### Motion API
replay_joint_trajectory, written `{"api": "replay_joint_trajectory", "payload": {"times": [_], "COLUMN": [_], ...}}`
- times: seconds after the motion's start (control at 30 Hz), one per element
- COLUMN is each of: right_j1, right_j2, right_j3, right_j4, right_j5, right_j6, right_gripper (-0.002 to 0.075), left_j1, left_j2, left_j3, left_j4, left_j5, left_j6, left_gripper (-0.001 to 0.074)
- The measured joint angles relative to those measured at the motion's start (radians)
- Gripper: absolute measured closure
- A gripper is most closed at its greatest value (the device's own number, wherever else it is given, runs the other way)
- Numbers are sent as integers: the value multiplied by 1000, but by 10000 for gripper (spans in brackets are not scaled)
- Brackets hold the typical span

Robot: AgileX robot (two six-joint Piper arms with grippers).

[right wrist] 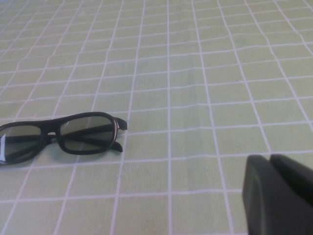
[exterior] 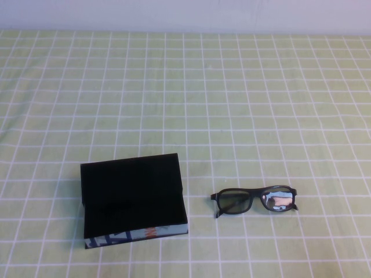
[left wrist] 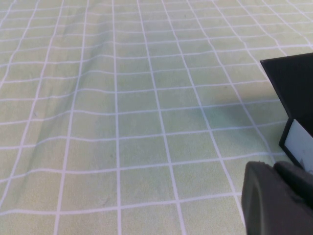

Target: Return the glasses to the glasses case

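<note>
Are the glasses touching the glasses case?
Apart. The high view shows bare checked cloth between the glasses and the glasses case.

The glasses case (exterior: 134, 200) is sitting on the tablecloth (exterior: 232, 104) at the near left. The glasses (exterior: 255, 200) are lying at 3 o'clock from the case, near it but apart, folded, on the cloth. The left gripper (left wrist: 279, 198) is hovering well short of the case. The right gripper (right wrist: 281, 193) is hovering well away from the glasses, not touching them.
</note>
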Motion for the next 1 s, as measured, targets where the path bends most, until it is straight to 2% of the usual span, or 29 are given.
{"api": "replay_joint_trajectory", "payload": {"times": [0.53,0.7,0.87,1.0], "right_j1": [0,0,0,0], "right_j2": [-2,-2,-2,-2], "right_j3": [0,0,0,0], "right_j4": [107,290,569,690], "right_j5": [-30,-106,-210,-245], "right_j6": [0,0,0,0], "right_gripper": [737,737,737,737], "left_j1": [0,0,0,0], "left_j2": [0,0,0,0], "left_j3": [0,0,0,0], "left_j4": [0,0,0,0], "left_j5": [0,0,0,0], "left_j6": [0,0,0,0], "left_gripper": [737,737,737,737]}}
